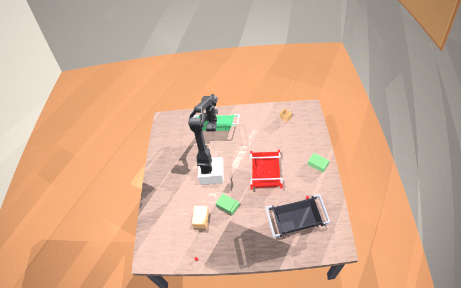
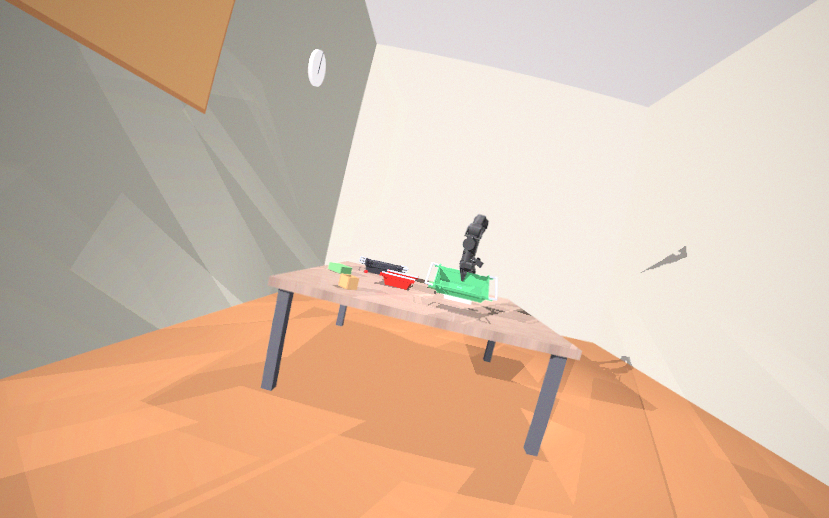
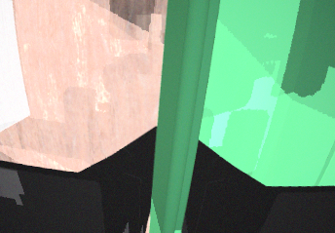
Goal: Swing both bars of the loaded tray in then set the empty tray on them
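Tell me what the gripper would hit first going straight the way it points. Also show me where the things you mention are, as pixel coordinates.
Likely the tabletop [image 1: 167, 125] [image 2: 398, 302] [image 3: 44, 69], met first by the green tray [image 1: 224, 122] [image 2: 474, 292] [image 3: 182, 79] in its fingers [image 1: 211, 128] [image 2: 463, 276]; the gap's depth is unclear.

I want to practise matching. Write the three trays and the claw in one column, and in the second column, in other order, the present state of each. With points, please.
1. green tray [image 1: 225, 123] [image 2: 478, 289] [image 3: 273, 147]
2. red tray [image 1: 266, 168] [image 2: 398, 279]
3. black tray [image 1: 296, 216] [image 2: 384, 265]
4. claw [image 1: 211, 128] [image 2: 463, 276] [image 3: 169, 135]

A. on table, bars outside its ends
B. shut on a wall
C. held by its wall
D. bars across its top

1-C, 2-D, 3-A, 4-B
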`<control>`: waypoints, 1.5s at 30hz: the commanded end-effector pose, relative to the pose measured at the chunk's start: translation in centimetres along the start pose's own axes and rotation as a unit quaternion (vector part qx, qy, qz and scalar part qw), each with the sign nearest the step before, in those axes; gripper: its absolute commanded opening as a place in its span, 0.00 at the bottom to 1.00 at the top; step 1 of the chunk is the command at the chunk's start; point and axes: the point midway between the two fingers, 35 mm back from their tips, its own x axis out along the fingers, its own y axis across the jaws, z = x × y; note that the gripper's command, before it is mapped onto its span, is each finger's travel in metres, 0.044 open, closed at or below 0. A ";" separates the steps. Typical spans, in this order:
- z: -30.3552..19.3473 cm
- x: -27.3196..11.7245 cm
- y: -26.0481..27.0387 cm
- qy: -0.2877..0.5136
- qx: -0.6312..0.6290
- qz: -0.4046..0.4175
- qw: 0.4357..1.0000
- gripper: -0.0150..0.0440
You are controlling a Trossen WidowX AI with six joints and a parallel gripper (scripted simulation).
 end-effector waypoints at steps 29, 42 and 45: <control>-0.2 -5.1 -2.6 0.003 -0.003 -0.015 1.000 0.25; -1.2 -5.1 -2.5 0.004 0.013 -0.014 1.000 0.25; -2.3 -5.1 -2.4 0.005 0.033 -0.014 0.999 0.25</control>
